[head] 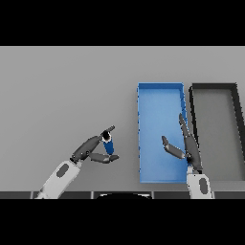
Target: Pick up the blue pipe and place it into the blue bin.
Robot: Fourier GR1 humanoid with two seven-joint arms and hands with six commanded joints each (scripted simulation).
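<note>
Grasp step: left robot hand [94, 149] is open around the blue pipe [108, 144] left of the blue bin [160, 90]. Right robot hand [185, 146] hovers over bin, fingers straight. Next: pinch, lift, carry rightward over the rim.

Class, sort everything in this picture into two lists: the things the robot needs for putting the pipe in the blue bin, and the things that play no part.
Needed:
short blue pipe
rectangular blue bin
left hand, open around the pipe

No part:
dark grey bin
right hand, open over the blue bin's right edge
grey table
</note>
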